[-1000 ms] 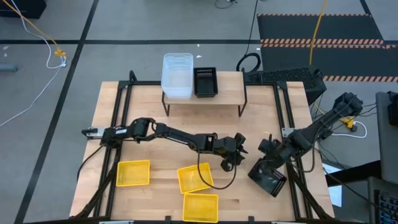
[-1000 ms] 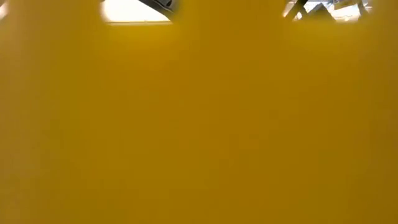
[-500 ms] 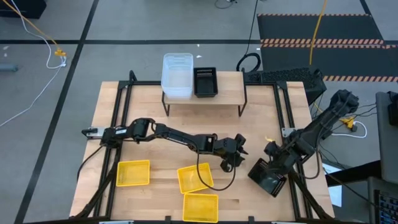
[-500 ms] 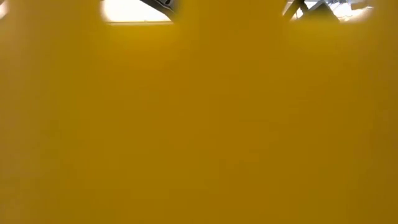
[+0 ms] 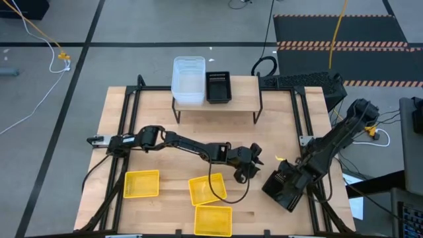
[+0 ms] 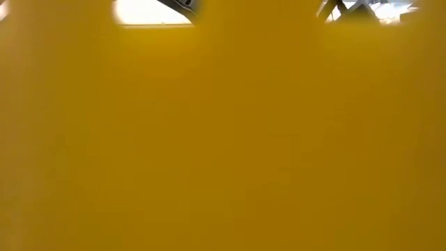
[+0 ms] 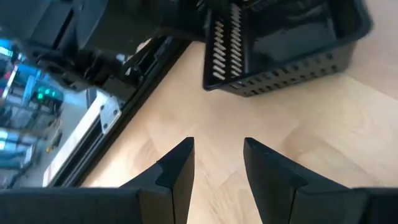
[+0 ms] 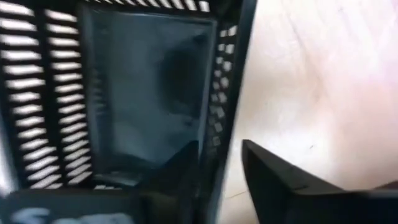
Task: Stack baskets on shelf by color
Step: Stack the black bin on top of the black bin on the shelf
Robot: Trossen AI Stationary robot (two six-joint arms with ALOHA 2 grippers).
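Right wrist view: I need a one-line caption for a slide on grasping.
Right claw straddling the wall of a black perforated basket on the wooden table, one finger inside, one outside.

Right gripper (image 5: 288, 180) has slid down and slightly right onto the loose black basket (image 5: 283, 187) at the tabletop's right edge; its fingers now straddle the basket's wall, one inside, one outside. Basket nudged slightly left. Right arm's elbow has swung in toward the table.

Light wooden tabletop (image 5: 165, 125) on a black frame, grey floor (image 5: 119, 39) around it, white cable (image 5: 39, 36) at far left; black-and-orange striped mat (image 5: 344, 46) at far right
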